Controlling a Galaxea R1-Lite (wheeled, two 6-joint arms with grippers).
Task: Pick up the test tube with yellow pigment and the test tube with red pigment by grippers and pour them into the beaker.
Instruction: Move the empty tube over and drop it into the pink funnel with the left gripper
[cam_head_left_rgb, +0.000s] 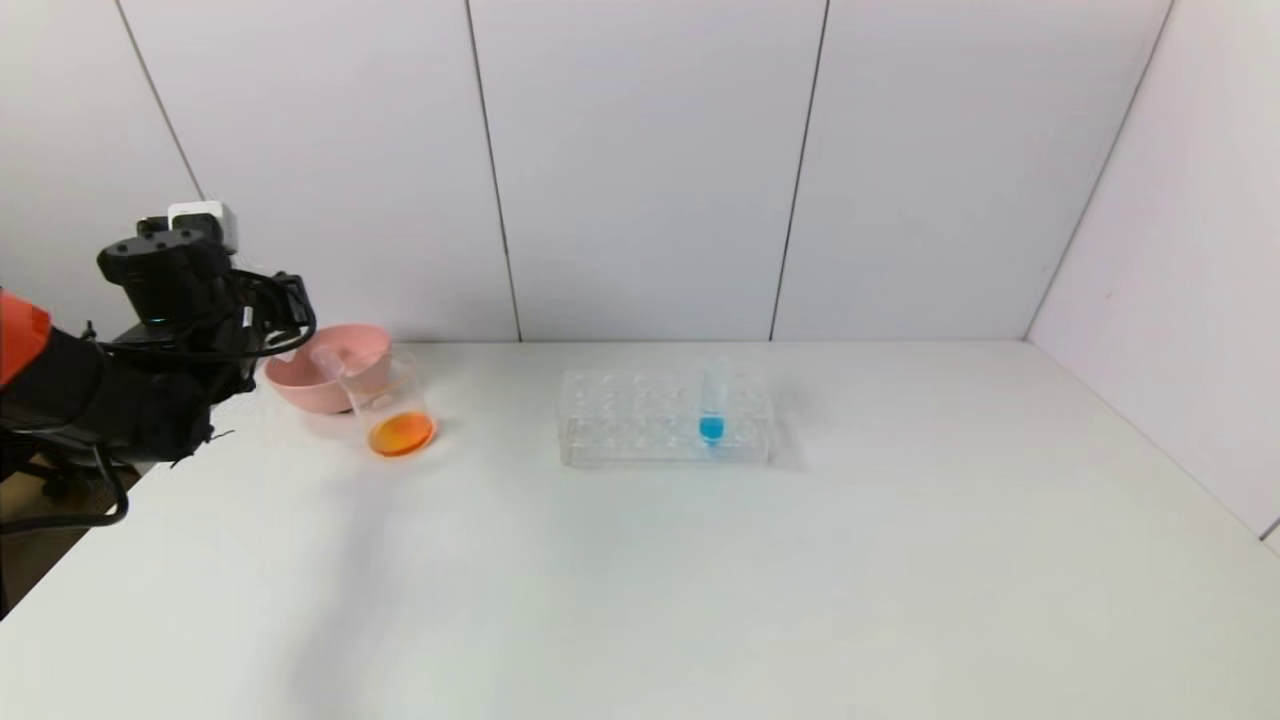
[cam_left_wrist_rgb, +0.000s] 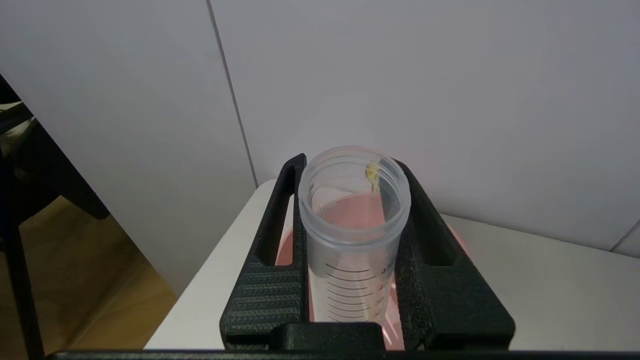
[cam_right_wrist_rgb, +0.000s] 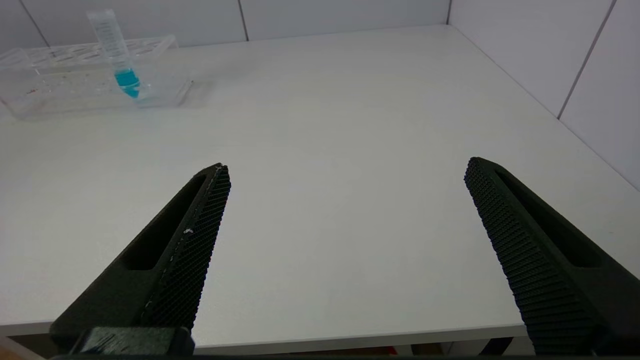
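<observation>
My left gripper (cam_head_left_rgb: 296, 338) is at the far left, shut on a clear graduated test tube (cam_left_wrist_rgb: 350, 260). The tube holds no liquid; only a yellow smear (cam_left_wrist_rgb: 371, 174) clings inside its open mouth. It is tilted above the pink bowl (cam_head_left_rgb: 362, 337), right next to the beaker. The beaker (cam_head_left_rgb: 392, 392) stands in front of the bowl with orange liquid (cam_head_left_rgb: 401, 433) in its bottom. The test tube with red pigment is out of view. My right gripper (cam_right_wrist_rgb: 346, 165) is open and empty, low over the table's front edge, outside the head view.
A clear many-holed rack (cam_head_left_rgb: 640, 420) stands mid-table with one tube of blue liquid (cam_head_left_rgb: 712, 405); both show in the right wrist view, rack (cam_right_wrist_rgb: 60, 85) and tube (cam_right_wrist_rgb: 117, 55). The pink bowl (cam_left_wrist_rgb: 286, 247) lies under my left fingers. The table's left edge is close by.
</observation>
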